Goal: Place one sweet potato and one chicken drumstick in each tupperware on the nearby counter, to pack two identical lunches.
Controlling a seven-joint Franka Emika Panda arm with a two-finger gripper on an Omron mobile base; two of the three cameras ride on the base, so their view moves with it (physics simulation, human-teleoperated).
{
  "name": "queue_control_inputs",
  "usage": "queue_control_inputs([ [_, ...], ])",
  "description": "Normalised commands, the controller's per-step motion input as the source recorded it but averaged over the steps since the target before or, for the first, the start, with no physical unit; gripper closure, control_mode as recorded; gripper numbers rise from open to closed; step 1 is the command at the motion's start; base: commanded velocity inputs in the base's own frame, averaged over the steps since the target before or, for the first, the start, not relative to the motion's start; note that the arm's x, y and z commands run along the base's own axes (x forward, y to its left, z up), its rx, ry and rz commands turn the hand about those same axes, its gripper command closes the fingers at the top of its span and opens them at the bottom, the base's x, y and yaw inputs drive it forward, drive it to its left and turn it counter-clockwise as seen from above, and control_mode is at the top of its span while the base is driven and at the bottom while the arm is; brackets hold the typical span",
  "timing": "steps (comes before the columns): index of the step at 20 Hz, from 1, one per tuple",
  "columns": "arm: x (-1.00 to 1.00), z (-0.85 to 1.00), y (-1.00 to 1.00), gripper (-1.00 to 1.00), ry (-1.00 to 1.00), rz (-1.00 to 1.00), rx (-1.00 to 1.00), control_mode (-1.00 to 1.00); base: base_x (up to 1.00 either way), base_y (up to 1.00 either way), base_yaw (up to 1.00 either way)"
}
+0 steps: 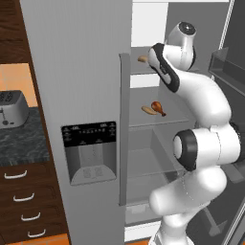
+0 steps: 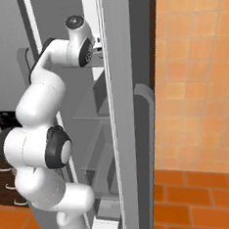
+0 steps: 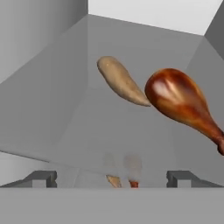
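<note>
My gripper (image 3: pixel 112 177) is open inside the open fridge, level with an upper shelf, nothing between its fingertips (image 3: pixel 41 177). A tan sweet potato (image 3: pixel 120 81) and a glossy brown chicken drumstick (image 3: pixel 181 103) lie just ahead on that shelf, side by side and touching, the drumstick to the right. In the left base view that sweet potato (image 1: pixel 142 59) peeks out beside my hand. One shelf lower lie another sweet potato (image 1: pixel 149 110) and drumstick (image 1: pixel 158 107). The counter (image 1: pixel 19 139) is at far left. The tupperware is out of view.
The shut grey fridge door with its dispenser panel (image 1: pixel 89 152) stands between the shelves and the counter. A silver toaster (image 1: pixel 12 107) sits on the counter above dark drawers (image 1: pixel 21 196). The open right door (image 2: pixel 131 110) flanks my arm. Glass shelves (image 1: pixel 153 122) limit vertical room.
</note>
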Motion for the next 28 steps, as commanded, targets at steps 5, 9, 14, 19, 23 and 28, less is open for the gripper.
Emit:
queue_control_inputs([
  [5,0.66,-0.08,0.0,-1.0,0.02,0.03,0.0,-1.0,0.0,0.0,0.0],
  [9,0.46,-0.13,0.0,-1.0,-0.04,0.01,0.0,-1.0,0.0,0.0,0.0],
  [14,0.44,-0.18,0.06,-1.0,-0.03,0.0,0.0,-1.0,0.0,0.0,0.0],
  [19,0.45,-0.11,0.11,-1.0,-0.01,0.0,0.0,-1.0,0.0,0.0,0.0],
  [23,0.18,-0.13,0.02,-1.0,0.0,0.0,0.0,-1.0,0.0,0.0,0.0],
  [28,0.14,-0.21,0.0,-1.0,0.0,0.0,0.0,-1.0,0.0,0.0,0.0],
])
